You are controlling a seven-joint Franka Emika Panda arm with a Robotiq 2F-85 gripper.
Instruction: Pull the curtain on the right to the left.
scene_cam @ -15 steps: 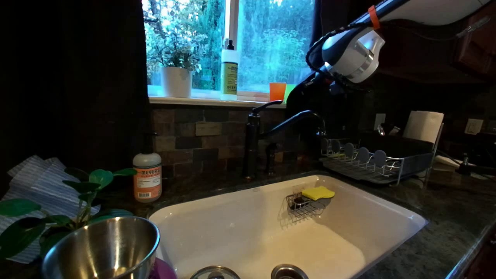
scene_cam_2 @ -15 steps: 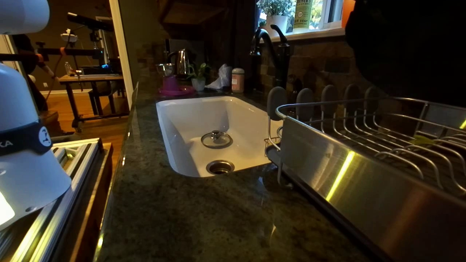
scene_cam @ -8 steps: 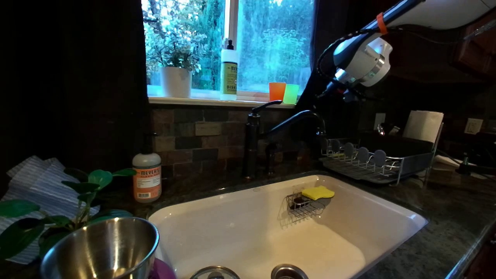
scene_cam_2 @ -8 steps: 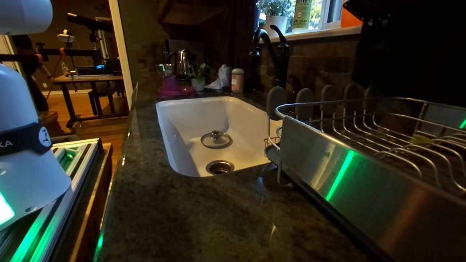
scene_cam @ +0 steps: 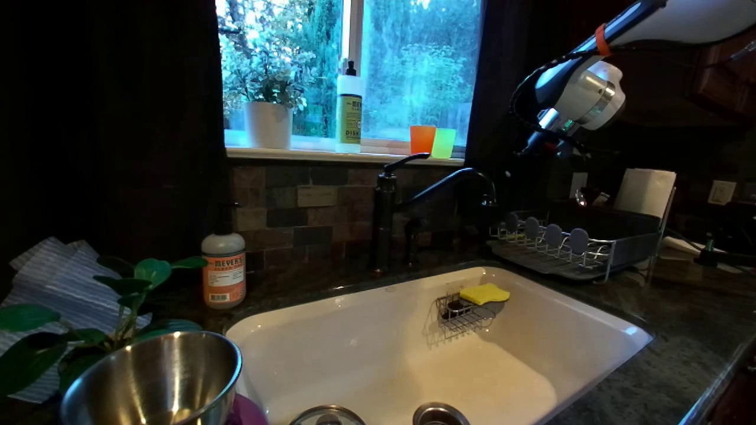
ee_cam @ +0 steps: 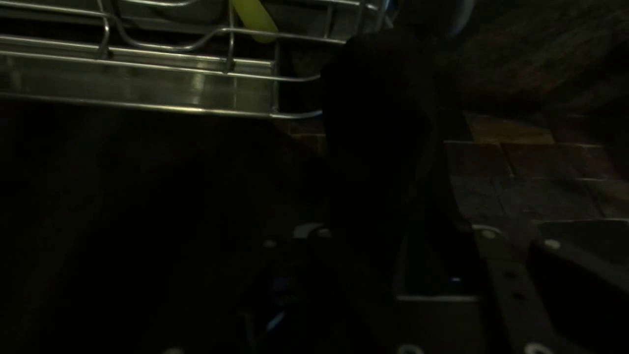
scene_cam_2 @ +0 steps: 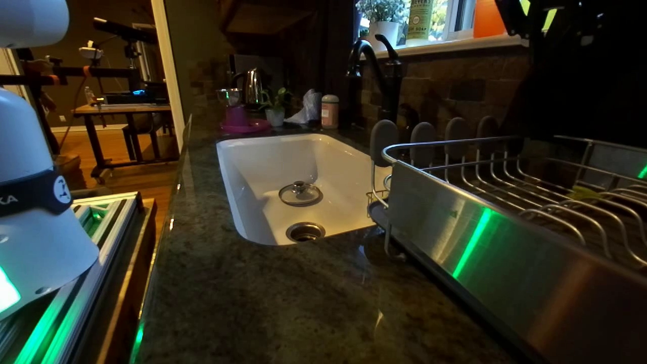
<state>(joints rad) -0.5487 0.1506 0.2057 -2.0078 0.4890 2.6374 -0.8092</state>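
Exterior view: dark fabric curtain, edge aslant.

Arm enters at upper right in an exterior view, sloping down and leftward. Orange band around the arm; dark cable looped along its left side. Wrist: white with a silver ring, bent beneath the arm. Hand: dark, below the wrist, tilted down and left. Wrist view: finger linkages across the bottom, two sets with a gap between; fingertips lost in shadow, jaw opening unreadable. Base in an exterior view: upright, white, dark collar, green glow low on its side.
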